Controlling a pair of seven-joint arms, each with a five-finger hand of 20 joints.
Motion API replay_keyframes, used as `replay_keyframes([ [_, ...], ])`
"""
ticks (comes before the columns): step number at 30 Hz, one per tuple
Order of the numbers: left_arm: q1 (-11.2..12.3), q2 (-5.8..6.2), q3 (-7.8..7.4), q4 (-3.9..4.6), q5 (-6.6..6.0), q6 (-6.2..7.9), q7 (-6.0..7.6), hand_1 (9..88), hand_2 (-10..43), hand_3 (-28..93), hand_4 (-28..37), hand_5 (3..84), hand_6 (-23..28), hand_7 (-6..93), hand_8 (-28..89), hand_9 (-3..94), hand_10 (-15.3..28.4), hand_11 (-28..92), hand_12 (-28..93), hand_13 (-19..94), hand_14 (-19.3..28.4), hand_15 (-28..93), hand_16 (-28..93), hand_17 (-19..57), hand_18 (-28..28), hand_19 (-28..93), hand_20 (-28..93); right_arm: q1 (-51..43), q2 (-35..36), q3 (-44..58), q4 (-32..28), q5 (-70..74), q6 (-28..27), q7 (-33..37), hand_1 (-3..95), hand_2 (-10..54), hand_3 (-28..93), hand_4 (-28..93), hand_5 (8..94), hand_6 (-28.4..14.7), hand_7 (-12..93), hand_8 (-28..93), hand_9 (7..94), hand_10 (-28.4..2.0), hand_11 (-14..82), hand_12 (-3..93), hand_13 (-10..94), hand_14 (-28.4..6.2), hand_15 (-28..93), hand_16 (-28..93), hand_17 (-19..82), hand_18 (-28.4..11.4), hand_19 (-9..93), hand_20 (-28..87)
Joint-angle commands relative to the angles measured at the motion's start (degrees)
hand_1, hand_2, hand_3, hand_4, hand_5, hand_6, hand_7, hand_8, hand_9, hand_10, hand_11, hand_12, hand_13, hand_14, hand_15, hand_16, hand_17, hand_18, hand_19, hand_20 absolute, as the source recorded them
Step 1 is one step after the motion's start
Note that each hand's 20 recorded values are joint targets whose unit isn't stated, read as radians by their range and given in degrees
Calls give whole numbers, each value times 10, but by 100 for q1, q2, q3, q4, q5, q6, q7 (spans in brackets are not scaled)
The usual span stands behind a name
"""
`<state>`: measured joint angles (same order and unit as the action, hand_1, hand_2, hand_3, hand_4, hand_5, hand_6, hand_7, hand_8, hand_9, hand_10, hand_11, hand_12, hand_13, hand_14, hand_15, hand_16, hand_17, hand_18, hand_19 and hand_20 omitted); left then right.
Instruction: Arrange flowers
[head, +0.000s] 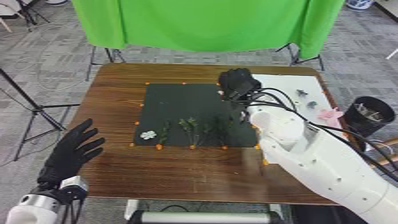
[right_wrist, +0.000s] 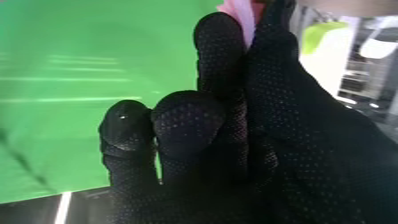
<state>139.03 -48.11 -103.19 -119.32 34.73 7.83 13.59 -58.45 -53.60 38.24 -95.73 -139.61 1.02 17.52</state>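
Well, right hand (head: 236, 84) pinches something (right_wrist: 238, 11) (pink).

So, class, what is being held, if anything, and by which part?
The right hand pinches a pink piece by its narrow end; the left hand, nothing.

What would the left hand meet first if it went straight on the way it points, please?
Probably the green cloth beyond the wooden table, though the height and tilt of the left hand are unclear.
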Motion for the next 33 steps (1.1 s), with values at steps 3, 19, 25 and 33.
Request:
replay_keyframes([
  [3, -139, -34, 113, 62, 63, -107, -119, 257, -25, 699, -245, 229, 21, 221, -114, 214, 114, 182, 171, 205, 163, 306, 8, -92, 224, 430, 98, 458, -1156, -635, 587, -217, -44, -295, 472, -95, 855, -283, 675, 31, 490, 50, 881, -32, 152, 460, 752, -36, 735, 292, 374, -198, 932, 486],
  [19, -499, 50, 301, 177, 100, -179, -192, 257, -26, 700, -245, 230, 21, 219, -114, 213, 113, 183, 171, 205, 163, 305, 8, -92, 224, 431, 98, 905, -1978, -1331, 1279, -193, 135, -51, 471, -95, 855, -281, 675, 32, 491, 47, 881, -32, 149, 458, 752, -36, 736, 291, 374, -198, 932, 488],
  [25, -547, 104, 378, 197, 70, -144, -126, 257, -26, 700, -245, 230, 22, 220, -113, 213, 113, 184, 171, 205, 163, 305, 9, -92, 224, 431, 98, 1028, -2050, -1538, 1530, -247, 358, -1, 472, -95, 854, -282, 674, 32, 493, 48, 881, -32, 148, 458, 752, -35, 737, 291, 375, -198, 932, 490],
  [33, -631, 128, 450, 223, 70, -165, -124, 256, -26, 701, -245, 230, 22, 218, -113, 213, 113, 183, 171, 205, 163, 305, 9, -92, 224, 431, 98, 1120, -2128, -1701, 1719, -293, 434, 125, 473, -95, 851, -282, 671, 33, 493, 45, 880, -32, 147, 457, 752, -35, 737, 292, 376, -197, 932, 492],
])
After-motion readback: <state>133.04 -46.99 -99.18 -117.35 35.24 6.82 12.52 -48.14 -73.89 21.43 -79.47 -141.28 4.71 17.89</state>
